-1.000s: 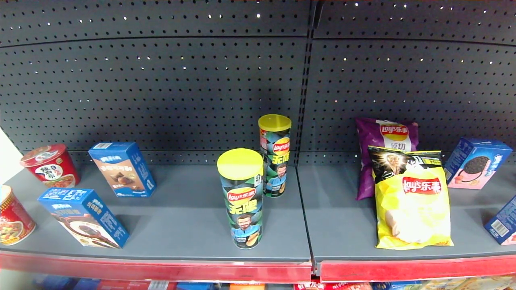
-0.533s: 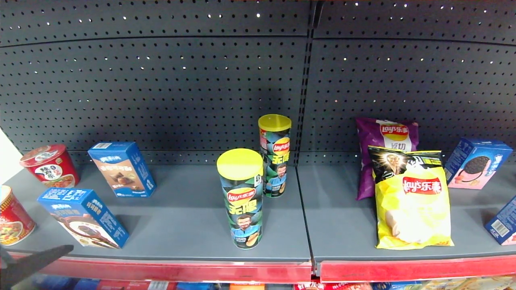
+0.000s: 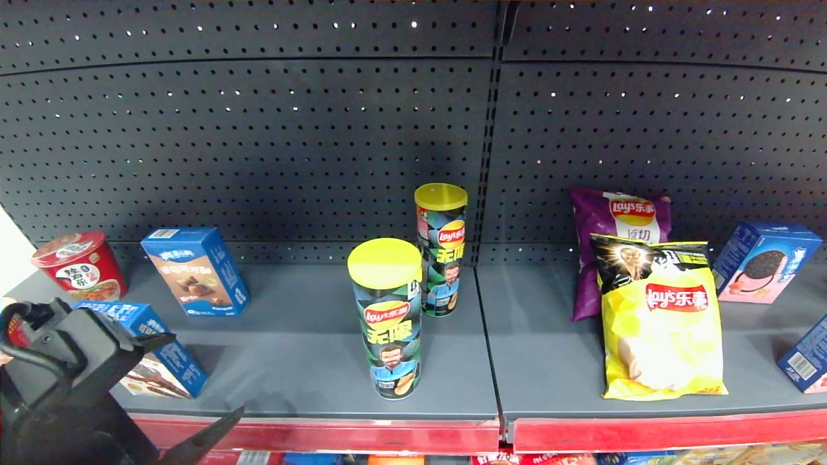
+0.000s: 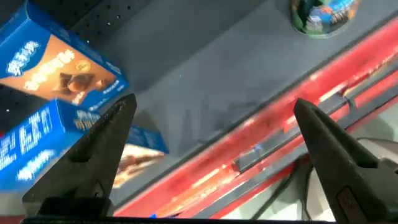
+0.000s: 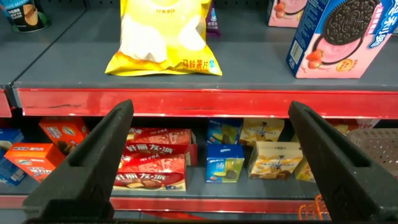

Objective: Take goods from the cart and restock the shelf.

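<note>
In the head view the grey shelf carries the goods. Two tall chip cans with yellow lids stand upright near the middle, the front can near the red edge strip, the back can by the perforated wall. To the right a yellow chip bag leans before a purple bag and hides its lower part. Further right stands a cookie box; another blue box is cut off by the picture edge. On the left are a brown-fronted box and a red cup. The left hand shows in the lower left corner, spread apart, and covers part of the near blue box – what is behind its black body I cannot make out.

In the left wrist view the two black fingers are wide apart just before the edge strip, the two blue boxes beside one finger. Only the base of one can shows.

In the right wrist view the right hand is spread too – it is level with the edge strip, below the yellow chip bag. Small boxes fill the lower shelf, partly hidden by the fingers. A wire mesh at the edge is cut off; I cannot tell what it is.
</note>
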Available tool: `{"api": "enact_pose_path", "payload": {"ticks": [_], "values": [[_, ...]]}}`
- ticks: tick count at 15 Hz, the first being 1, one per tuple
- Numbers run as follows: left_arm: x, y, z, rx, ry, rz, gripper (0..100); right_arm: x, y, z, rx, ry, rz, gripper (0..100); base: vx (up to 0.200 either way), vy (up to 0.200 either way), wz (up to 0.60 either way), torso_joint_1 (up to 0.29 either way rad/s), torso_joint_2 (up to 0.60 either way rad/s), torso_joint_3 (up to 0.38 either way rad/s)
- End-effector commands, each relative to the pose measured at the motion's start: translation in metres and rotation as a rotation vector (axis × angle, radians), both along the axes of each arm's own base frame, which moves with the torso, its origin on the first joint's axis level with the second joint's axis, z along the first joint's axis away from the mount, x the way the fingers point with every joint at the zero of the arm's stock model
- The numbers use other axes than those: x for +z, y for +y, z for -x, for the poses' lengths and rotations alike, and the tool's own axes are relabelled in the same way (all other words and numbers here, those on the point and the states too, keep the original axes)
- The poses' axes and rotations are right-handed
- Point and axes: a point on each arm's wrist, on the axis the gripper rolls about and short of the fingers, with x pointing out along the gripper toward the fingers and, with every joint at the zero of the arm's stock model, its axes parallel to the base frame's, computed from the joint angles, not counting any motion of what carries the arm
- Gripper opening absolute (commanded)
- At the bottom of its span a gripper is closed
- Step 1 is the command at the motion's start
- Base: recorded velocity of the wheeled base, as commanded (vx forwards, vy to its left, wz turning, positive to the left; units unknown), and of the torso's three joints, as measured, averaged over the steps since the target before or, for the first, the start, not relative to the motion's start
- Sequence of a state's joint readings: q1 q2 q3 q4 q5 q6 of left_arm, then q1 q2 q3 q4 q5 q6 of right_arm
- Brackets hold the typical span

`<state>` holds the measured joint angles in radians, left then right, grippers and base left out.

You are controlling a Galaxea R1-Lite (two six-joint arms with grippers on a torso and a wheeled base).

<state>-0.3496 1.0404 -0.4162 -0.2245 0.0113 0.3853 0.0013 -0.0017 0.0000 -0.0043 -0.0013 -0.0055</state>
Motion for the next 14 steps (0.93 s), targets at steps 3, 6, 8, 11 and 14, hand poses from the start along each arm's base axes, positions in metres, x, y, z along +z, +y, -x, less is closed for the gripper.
{"api": "enact_pose_path", "payload": {"ticks": [3,6,8,11,14], "values": [[-0.001,-0.015,-0.038,0.052,0.073,0.118,100,0.000,0.000,0.000,0.000,0.001,0.001,100,0.000,0.000,0.00,0.000,0.00,0.000],[-0.001,-0.030,-0.058,0.051,0.097,0.185,100,0.000,0.000,0.000,0.000,0.001,0.001,100,0.000,0.000,0.00,0.000,0.00,0.000],[-0.003,-0.037,-0.070,0.050,0.108,0.205,100,0.000,0.000,0.000,0.000,0.001,0.001,100,0.000,0.000,0.00,0.000,0.00,0.000],[-0.008,-0.041,-0.079,0.065,0.143,0.225,100,0.000,0.000,0.000,0.000,0.001,0.001,100,0.000,0.000,0.00,0.000,0.00,0.000],[-0.015,-0.043,-0.084,0.074,0.175,0.214,100,0.000,0.000,0.000,0.000,0.001,0.001,100,0.000,0.000,0.00,0.000,0.00,0.000]]}}
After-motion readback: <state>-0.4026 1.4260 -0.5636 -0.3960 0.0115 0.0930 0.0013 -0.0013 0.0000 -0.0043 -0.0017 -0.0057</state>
